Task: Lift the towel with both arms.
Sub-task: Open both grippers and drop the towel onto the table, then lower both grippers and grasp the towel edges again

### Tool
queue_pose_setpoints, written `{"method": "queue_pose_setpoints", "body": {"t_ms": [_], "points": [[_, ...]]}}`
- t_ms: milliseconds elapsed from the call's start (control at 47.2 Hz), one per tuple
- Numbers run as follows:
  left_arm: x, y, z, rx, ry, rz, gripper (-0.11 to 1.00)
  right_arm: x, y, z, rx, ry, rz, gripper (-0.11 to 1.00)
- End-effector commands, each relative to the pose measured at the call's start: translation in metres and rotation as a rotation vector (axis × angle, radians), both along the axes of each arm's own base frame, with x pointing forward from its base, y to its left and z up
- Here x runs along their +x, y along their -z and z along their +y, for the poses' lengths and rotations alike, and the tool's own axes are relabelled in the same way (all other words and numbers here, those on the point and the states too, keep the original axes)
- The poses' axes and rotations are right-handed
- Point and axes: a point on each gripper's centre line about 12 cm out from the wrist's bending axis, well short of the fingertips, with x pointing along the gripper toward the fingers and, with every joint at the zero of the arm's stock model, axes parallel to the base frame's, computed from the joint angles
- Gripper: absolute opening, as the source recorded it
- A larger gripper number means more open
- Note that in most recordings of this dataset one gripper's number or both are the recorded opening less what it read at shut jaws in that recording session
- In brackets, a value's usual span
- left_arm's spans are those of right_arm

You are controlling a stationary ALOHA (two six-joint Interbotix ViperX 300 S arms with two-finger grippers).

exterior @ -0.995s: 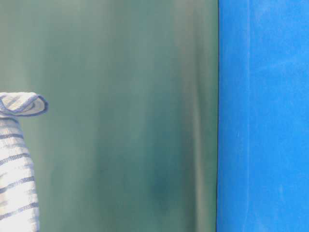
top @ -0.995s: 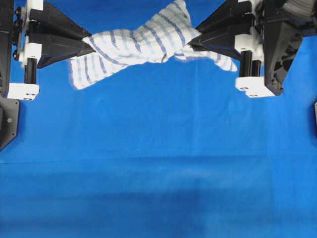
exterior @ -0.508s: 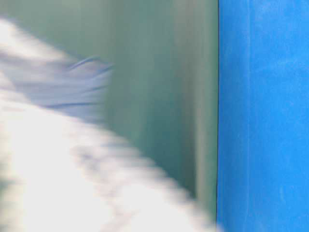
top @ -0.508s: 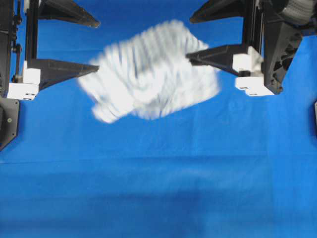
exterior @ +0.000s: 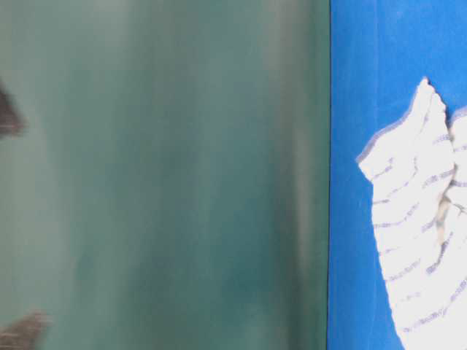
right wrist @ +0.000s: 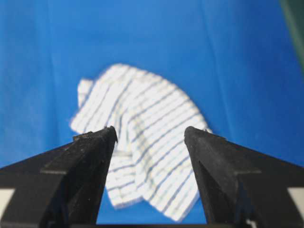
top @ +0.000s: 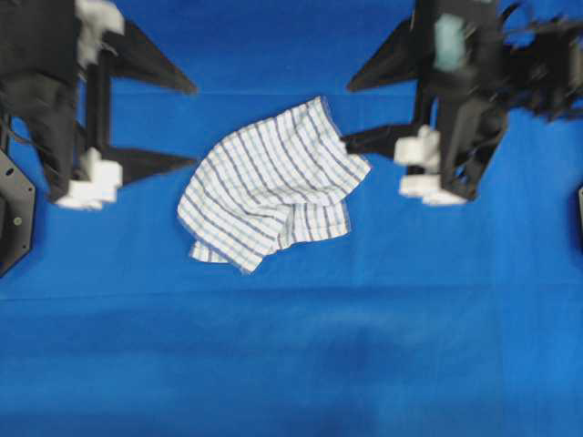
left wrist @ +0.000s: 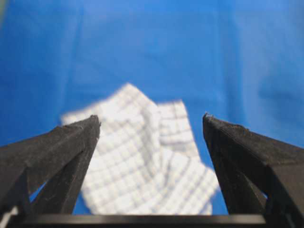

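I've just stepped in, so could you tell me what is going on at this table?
Two robot arms are working with a checked towel, but neither holds it now. It lies crumpled on the blue table cover between them. The left gripper and the right gripper both stand wide open with nothing in them, each wrist camera looking down at the towel.

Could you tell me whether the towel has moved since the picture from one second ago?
Yes. The towel, then stretched between both grippers near the top edge of the overhead view, now lies crumpled lower down on the blue cloth.
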Motion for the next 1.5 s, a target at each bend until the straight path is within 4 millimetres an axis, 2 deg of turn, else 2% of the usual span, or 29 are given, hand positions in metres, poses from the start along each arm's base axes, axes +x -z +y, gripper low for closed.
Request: {"method": "queue_pose_setpoints", "body": {"t_ms": [0,106,275,529,741,910,1207,1313,1482], "points": [[0.006,0.019,-0.006,-0.02,0.01,0.007,0.93,0.001,0.017,0.006,0.017,-0.014,-0.009,0.64],[0.013,0.052,-0.012,-0.044,0.018,0.042,0.93,0.003,0.048,0.011,0.037,-0.019,0.019,0.64],[0.022,0.09,-0.019,-0.075,0.021,0.076,0.92,0.008,0.097,0.013,0.049,-0.031,0.064,0.64],[0.038,0.158,-0.026,-0.101,0.02,0.147,0.92,0.018,0.166,0.016,0.056,-0.054,0.144,0.64],[0.049,0.204,-0.04,-0.094,0.053,0.213,0.92,0.024,0.214,0.019,0.07,-0.064,0.202,0.64],[0.056,0.232,-0.051,-0.087,0.079,0.268,0.92,0.028,0.241,0.024,0.082,-0.082,0.21,0.63],[0.058,0.262,-0.052,-0.086,0.076,0.302,0.92,0.034,0.283,0.028,0.093,-0.099,0.234,0.63],[0.057,0.269,-0.052,-0.084,0.076,0.318,0.92,0.035,0.288,0.028,0.095,-0.099,0.236,0.63],[0.057,0.269,-0.051,-0.083,0.075,0.321,0.87,0.036,0.288,0.026,0.095,-0.095,0.233,0.62]]}}
